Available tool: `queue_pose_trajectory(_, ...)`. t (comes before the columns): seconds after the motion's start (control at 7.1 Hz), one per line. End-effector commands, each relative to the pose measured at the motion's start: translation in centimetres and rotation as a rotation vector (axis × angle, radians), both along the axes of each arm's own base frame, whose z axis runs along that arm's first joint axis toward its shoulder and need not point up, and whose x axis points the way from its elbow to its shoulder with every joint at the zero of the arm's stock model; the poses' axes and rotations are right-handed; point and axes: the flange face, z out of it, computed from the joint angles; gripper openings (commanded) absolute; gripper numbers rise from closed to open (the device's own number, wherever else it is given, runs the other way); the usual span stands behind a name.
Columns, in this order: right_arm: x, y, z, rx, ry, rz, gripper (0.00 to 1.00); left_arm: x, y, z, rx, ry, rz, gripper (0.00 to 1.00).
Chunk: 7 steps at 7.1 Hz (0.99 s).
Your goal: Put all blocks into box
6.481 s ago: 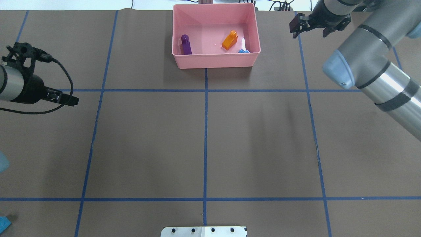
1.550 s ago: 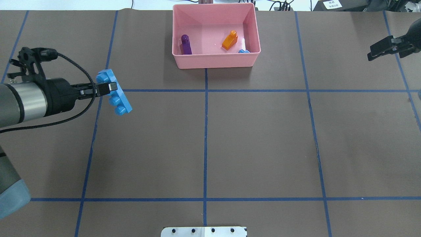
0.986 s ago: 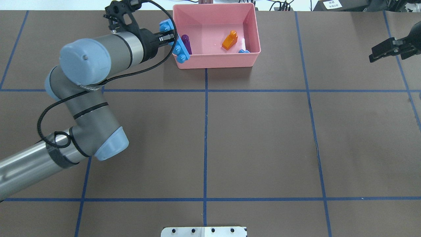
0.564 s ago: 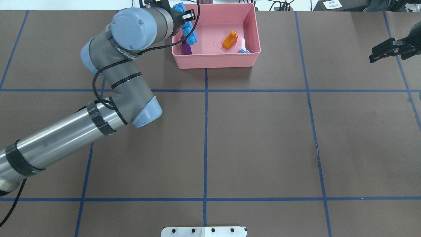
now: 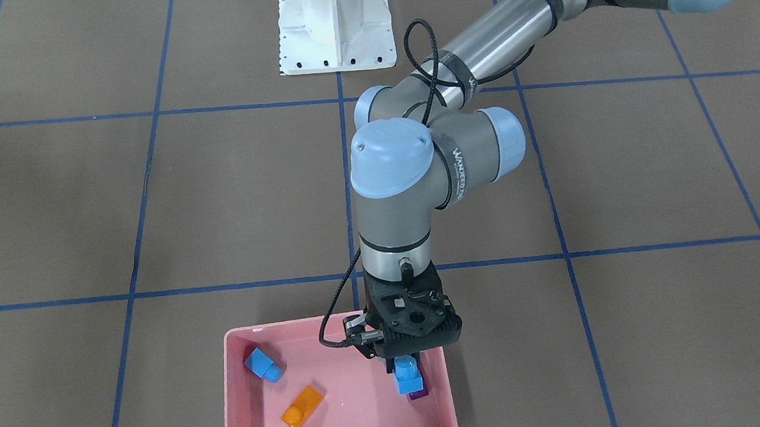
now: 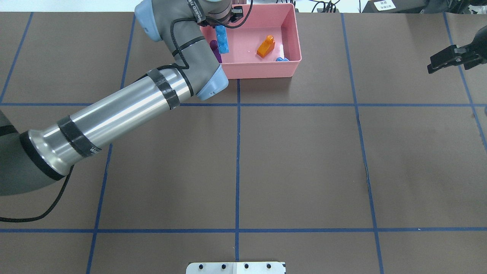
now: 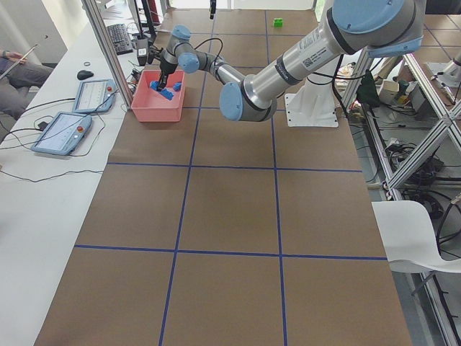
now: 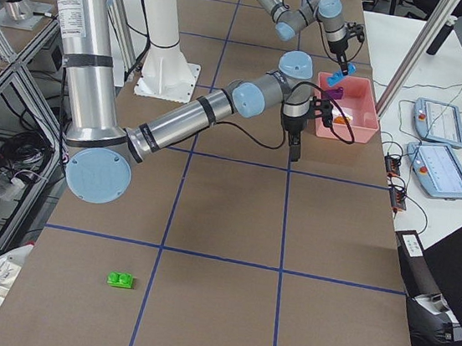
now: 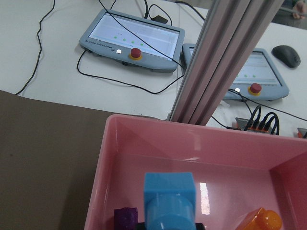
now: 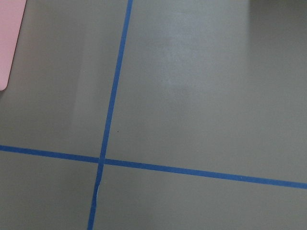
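Note:
My left gripper is shut on the long light-blue block and holds it over the left end of the pink box, just above the purple block. In the left wrist view the held block fills the bottom centre, with the purple block beside it. The orange block and the small light-blue block lie in the box. The green block lies on the table far from the box. My right gripper is open and empty at the table's right edge.
The white robot base stands at the near edge of the table. Operator tablets and a metal post stand just beyond the box. Blue tape lines divide the brown table.
My left arm has carried the long light-blue block from the table's left side to above the box's left end. My right gripper has withdrawn to the right edge and stayed there.

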Motion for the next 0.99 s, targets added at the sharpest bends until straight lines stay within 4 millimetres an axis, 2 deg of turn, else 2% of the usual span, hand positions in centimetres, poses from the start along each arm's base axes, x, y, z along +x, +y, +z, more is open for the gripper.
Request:
queue_pose_trajectory(0.0,0.0,0.0,0.0,0.000,0.001,-0.001,1.00,0.7,-1.4,1.3,-0.090,-0.025,0.061,0.06)
queue_pose_trajectory(0.14,0.0,0.0,-0.1,0.003,0.000,-0.001,1.00,1.1,-1.1,0.8,-0.089,-0.018,0.071,0.25)
queue_pose_trajectory(0.28,0.0,0.0,-0.1,0.003,0.000,-0.001,1.00,2.0,-0.4,0.0,-0.085,-0.009,0.086,0.29)
queue_pose_trajectory(0.56,0.0,0.1,-0.2,0.004,-0.002,-0.002,1.00,2.9,0.4,-1.2,-0.084,0.006,0.099,0.29)
queue_pose_trajectory(0.85,0.0,0.1,0.0,0.000,-0.002,-0.002,1.00,4.2,1.5,-1.3,-0.081,0.005,0.119,0.58)
